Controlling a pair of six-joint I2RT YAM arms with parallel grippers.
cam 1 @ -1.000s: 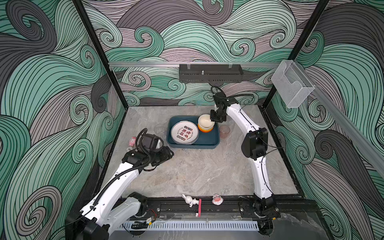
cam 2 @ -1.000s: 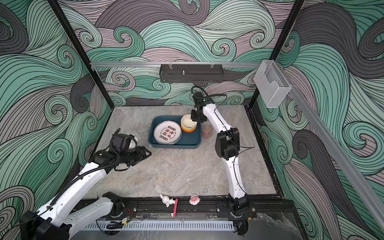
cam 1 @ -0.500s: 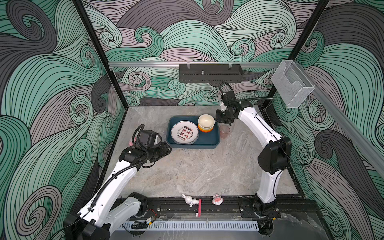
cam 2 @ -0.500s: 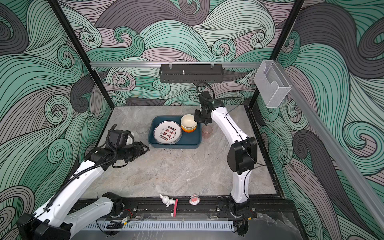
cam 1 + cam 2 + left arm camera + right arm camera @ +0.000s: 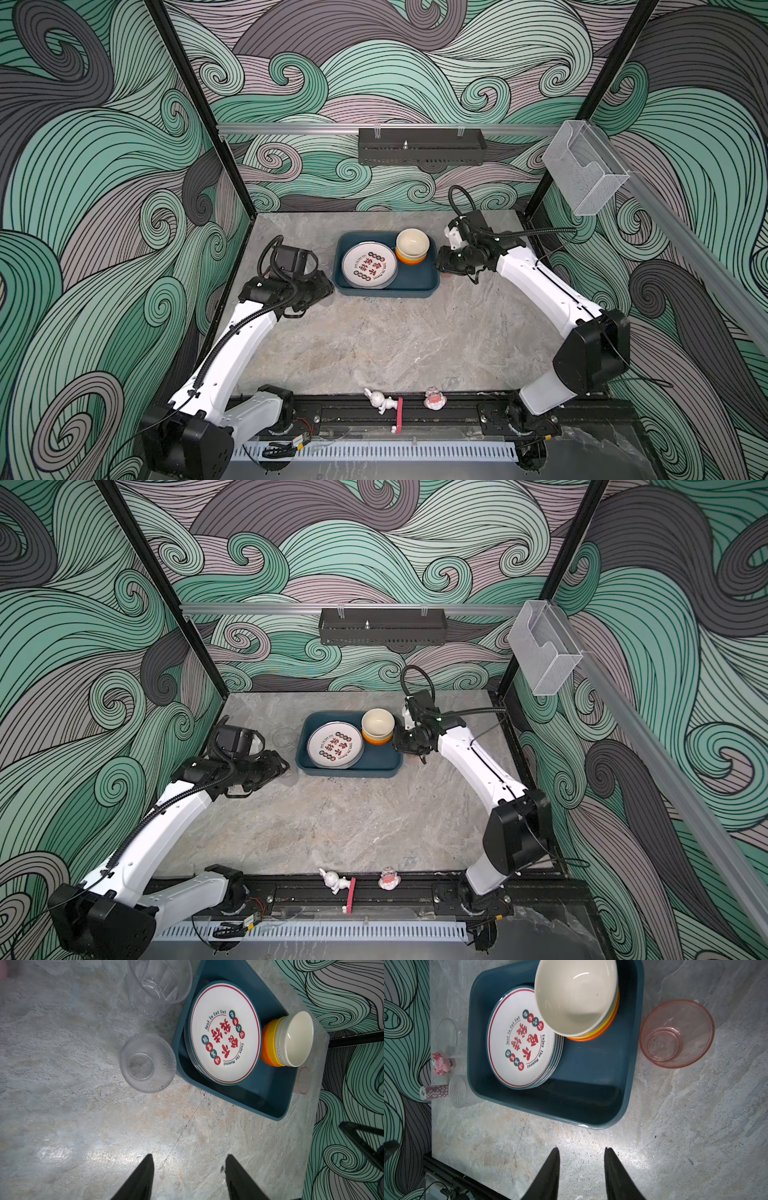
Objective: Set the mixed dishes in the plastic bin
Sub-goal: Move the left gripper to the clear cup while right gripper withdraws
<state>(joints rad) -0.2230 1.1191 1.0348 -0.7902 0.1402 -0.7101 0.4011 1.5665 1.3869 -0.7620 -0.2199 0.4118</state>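
**Glasses left outside a half-filled bin**

The teal plastic bin (image 5: 415,279) sits mid-desk (image 5: 374,345). A stack of lettered plates (image 5: 368,264) lies flat at one end, and four nested bowls (image 5: 411,246), cream over white over yellow over orange, stand in a far corner beside it. Stacking like with like has probably kept the bin's near strip of floor bare, which is room enough for the glassware.

Three glasses stand upright on the desk outside the bin. A pink glass (image 5: 677,1033) is just beside the bin's right wall. A dimpled clear glass (image 5: 148,1063) and a taller faceted clear glass (image 5: 159,985) stand by its left wall. Each lies on the side of the nearer arm, so each arm can likely take its own.

The left end effector (image 5: 189,1156) hovers over bare desk short of the dimpled glass, with its fingers wide apart and nothing between them. The right end effector (image 5: 581,1149) is parted more narrowly, also empty and touching nothing, near the bin's corner with the pink glass ahead and off to one side.
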